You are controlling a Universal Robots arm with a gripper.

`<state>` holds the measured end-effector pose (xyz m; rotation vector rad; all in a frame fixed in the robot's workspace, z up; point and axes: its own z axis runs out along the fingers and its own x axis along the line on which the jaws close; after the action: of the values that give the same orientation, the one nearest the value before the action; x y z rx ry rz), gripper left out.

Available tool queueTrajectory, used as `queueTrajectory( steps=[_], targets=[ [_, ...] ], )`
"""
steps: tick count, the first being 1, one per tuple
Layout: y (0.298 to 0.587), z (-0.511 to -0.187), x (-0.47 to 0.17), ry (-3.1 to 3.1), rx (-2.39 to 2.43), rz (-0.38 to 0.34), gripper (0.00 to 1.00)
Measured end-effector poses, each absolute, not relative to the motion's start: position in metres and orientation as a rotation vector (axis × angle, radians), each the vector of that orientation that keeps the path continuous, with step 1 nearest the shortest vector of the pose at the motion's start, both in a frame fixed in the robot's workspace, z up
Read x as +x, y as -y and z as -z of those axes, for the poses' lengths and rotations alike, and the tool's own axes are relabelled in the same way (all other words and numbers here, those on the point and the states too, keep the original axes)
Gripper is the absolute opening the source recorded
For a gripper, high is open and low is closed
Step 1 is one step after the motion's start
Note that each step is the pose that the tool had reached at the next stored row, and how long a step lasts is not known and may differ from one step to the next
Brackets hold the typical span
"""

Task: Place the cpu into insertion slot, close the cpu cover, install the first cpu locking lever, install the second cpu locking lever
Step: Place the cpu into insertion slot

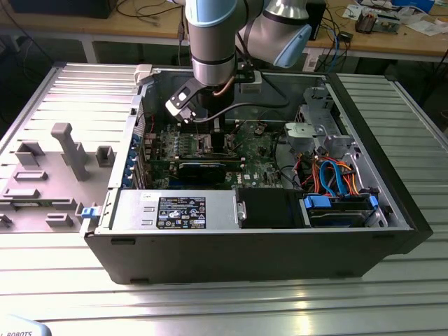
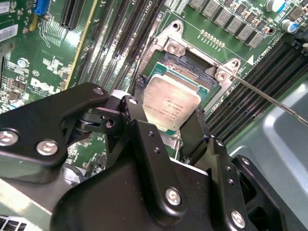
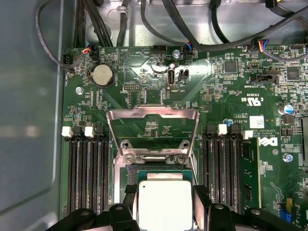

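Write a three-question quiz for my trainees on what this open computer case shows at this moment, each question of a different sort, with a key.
1. True or false: the thin square silvery metal cpu cover lies shut over the square dark insertion slot.
2. The jaws of the black gripper are closed on: A, a memory stick; B, the small flat silver-grey square cpu; C, a blue cable.
3. Fill the gap: in the first wrist view, long black memory slots run on ____ sides of the insertion slot.

Key: 1 false, the cover stands raised open; 2 B; 3 both.
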<state>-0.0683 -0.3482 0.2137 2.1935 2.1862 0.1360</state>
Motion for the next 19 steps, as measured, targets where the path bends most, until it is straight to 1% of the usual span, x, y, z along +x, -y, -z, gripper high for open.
queueTrajectory(
  steps=[3,19],
  targets=[
    [0.344,-0.213,-0.068,-2.186,2.194,-0.137,0.55],
    [0.343,-0.198,-0.070,-2.177,2.204,-0.138,0.55]
  ],
)
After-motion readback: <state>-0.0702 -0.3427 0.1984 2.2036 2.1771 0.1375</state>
